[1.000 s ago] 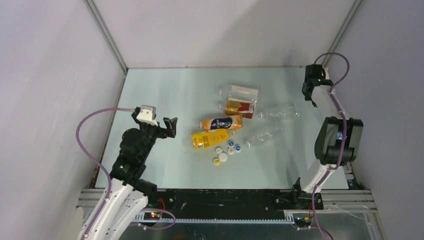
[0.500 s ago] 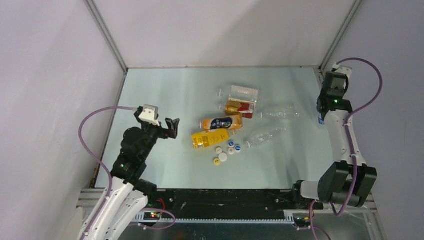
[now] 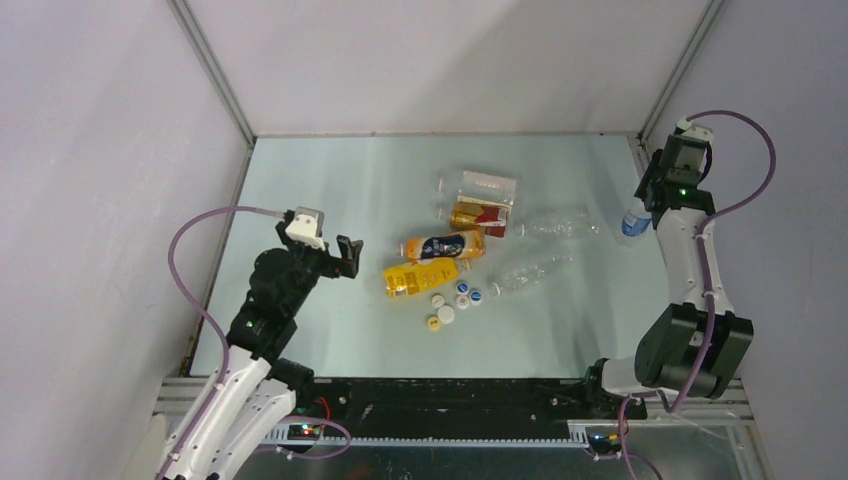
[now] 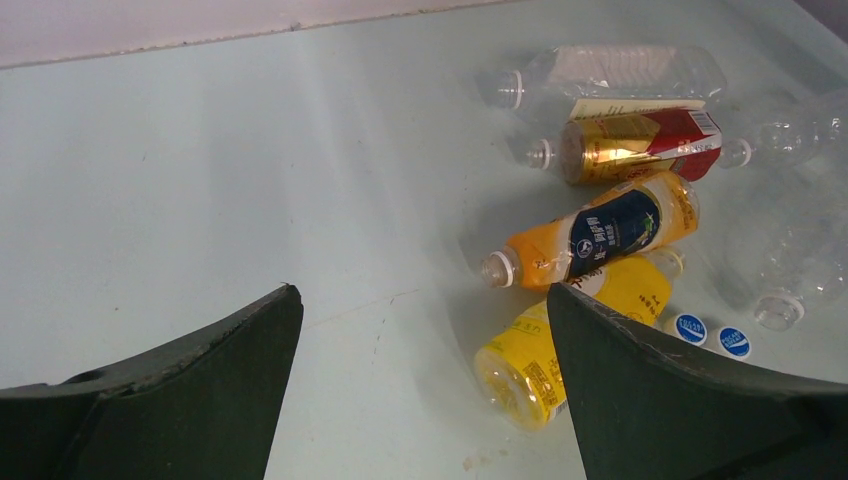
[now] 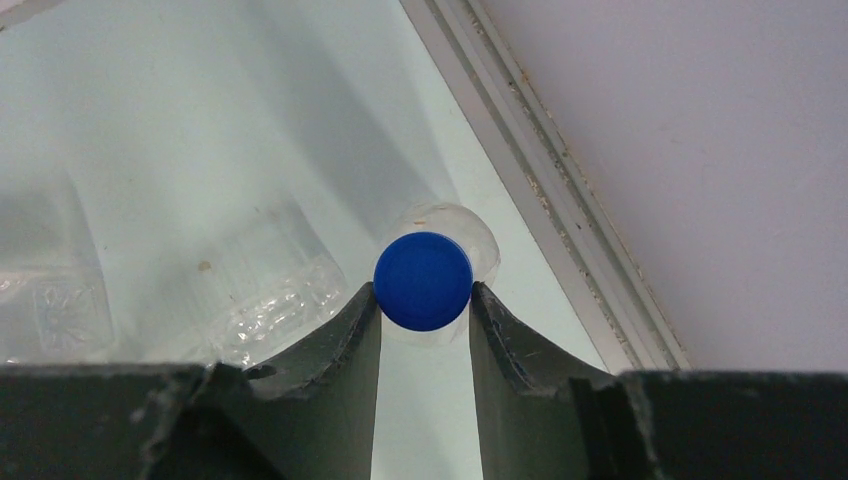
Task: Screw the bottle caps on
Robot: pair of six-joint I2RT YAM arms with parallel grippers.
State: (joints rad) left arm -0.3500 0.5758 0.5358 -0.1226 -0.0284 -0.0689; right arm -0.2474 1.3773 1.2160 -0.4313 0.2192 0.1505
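Note:
My right gripper [image 5: 423, 291] is shut on the blue cap [image 5: 423, 280] of a clear bottle with a blue label [image 3: 631, 224], close to the right wall. In the middle of the table lie several open bottles: a yellow one [image 4: 560, 335], an orange one with a dark-blue label [image 4: 600, 235], a gold-and-red one [image 4: 635, 143] and clear ones [image 4: 610, 72]. Loose caps [image 3: 452, 300] in blue, white and yellow sit just in front of them. My left gripper [image 4: 420, 300] hangs open to the left of the yellow bottle, holding nothing.
The right wall and its metal floor rail [image 5: 545, 175] run close beside the held bottle. Two more clear bottles [image 3: 560, 227] lie between the pile and my right arm. A side wall [image 3: 120, 200] stands to the left of my left arm.
The right arm has risen a little and turned near the right wall, with the blue-capped bottle in its grip. The left gripper has drifted slightly right towards the bottles.

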